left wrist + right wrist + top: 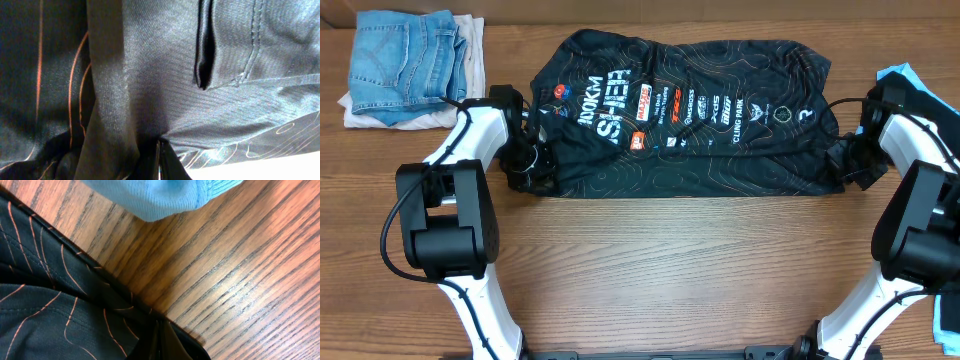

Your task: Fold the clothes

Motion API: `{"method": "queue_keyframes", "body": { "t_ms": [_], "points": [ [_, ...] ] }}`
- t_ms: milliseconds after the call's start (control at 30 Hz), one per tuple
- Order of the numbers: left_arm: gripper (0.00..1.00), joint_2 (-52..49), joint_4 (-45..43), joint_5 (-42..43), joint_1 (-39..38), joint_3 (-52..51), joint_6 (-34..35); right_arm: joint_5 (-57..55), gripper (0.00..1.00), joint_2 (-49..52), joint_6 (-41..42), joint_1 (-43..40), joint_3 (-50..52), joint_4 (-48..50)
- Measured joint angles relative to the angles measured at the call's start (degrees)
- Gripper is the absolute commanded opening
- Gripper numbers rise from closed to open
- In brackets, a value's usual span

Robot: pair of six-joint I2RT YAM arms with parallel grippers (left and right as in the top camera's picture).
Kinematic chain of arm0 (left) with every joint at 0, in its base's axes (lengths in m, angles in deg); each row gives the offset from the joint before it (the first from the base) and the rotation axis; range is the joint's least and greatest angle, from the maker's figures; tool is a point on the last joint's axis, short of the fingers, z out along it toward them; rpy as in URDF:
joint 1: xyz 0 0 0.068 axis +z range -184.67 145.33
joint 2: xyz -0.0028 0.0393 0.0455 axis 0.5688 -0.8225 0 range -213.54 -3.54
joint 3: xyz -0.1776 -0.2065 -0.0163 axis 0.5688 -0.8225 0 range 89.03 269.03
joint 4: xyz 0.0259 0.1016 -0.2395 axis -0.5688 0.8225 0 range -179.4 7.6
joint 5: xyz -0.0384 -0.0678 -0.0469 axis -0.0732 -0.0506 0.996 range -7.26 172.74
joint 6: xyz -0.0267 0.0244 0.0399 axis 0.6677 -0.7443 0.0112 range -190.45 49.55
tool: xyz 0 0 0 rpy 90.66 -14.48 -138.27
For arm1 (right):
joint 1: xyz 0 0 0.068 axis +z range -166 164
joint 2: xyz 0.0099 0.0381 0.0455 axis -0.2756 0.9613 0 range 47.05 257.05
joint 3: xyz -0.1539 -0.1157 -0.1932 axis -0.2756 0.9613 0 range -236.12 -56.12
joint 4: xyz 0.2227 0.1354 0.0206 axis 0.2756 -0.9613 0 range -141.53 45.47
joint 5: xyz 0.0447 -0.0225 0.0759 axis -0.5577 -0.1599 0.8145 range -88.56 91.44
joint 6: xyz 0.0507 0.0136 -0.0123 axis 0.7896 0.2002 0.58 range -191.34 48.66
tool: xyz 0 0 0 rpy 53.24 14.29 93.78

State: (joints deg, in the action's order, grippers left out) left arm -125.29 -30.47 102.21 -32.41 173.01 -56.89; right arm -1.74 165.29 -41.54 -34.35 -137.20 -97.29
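The overhead view is filled from edge to edge by a table [650, 250] of brown wood. Its grain [720, 300] is run from left to right in long, fine, darker streaks, and the tone is kept much the same from the near side to the far side. The surface is lit evenly and softly. In the right wrist view the same wood is seen close: reddish brown, scored with dark lines slanted across the picture, and a pale sheen [235, 285] is caught where light is reflected. In the left wrist view a bright, pale strip [260, 172] is shown at the lower right corner; what it is cannot be told.
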Motion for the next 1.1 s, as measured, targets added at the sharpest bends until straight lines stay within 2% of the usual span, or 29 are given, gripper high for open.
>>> {"method": "queue_keyframes", "body": {
  "t_ms": [367, 600, 800, 1100],
  "points": [
    [0.09, 0.00, -0.20, -0.79, -0.02, 0.00, 0.02, -3.91, 0.04, 0.00, 0.96, -1.07, 0.13, -1.46],
    [0.05, 0.00, -0.17, -0.85, 0.00, 0.00, 0.00, -5.86, 0.04, 0.02, 2.21, -2.10, 0.20, -2.54],
    [0.06, -0.02, 0.68, -1.77, 0.00, 0.44, 0.00, -6.03, 0.04, 0.02, 2.56, -2.19, -1.16, -6.25],
    [0.07, -0.07, 0.90, -2.56, 0.00, 0.70, 0.00, 6.32, 0.04, -3.54, -8.44, -1.57, -4.68, -0.44]
  ]
}}
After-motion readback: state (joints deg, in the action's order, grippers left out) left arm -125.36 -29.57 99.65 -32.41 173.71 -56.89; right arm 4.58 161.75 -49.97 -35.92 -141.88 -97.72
